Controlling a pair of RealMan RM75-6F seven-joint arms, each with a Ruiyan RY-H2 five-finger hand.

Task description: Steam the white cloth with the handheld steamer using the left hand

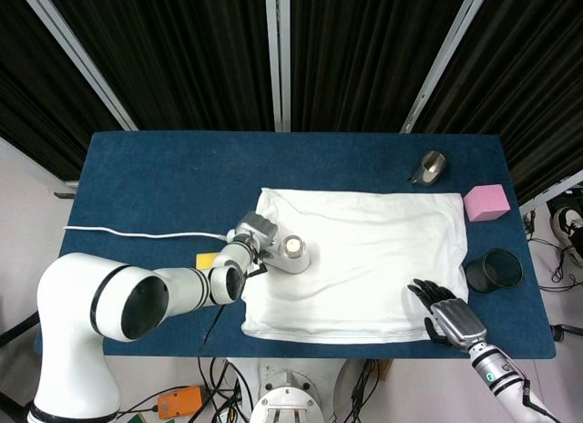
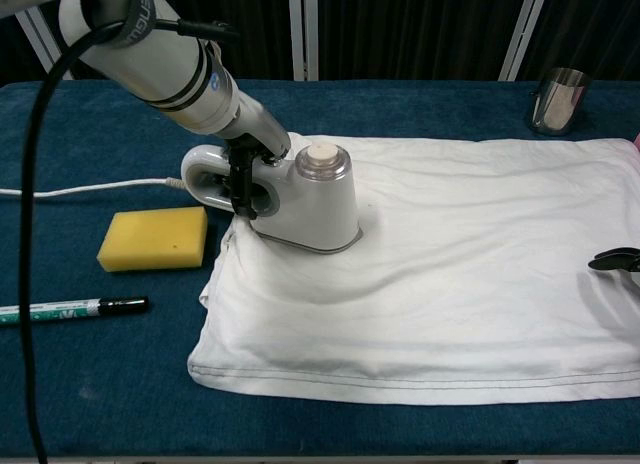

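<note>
The white cloth (image 1: 364, 259) (image 2: 450, 254) lies spread flat on the blue table. Near its left edge stands the white handheld steamer (image 1: 290, 252) (image 2: 305, 199), base down on the cloth. My left hand (image 1: 248, 250) (image 2: 243, 174) grips the steamer's looped handle, with dark fingers wrapped through the loop. A white power cord (image 1: 137, 233) (image 2: 90, 189) runs from the steamer to the left. My right hand (image 1: 444, 312) (image 2: 615, 261) rests on the cloth's near right corner with its fingers spread, holding nothing.
A yellow sponge (image 2: 153, 238) and a marker pen (image 2: 70, 309) lie left of the cloth. A metal cup (image 1: 428, 168) (image 2: 556, 100) stands behind the cloth at the right. A pink block (image 1: 485, 202) and a black cup (image 1: 494, 270) sit at the table's right edge.
</note>
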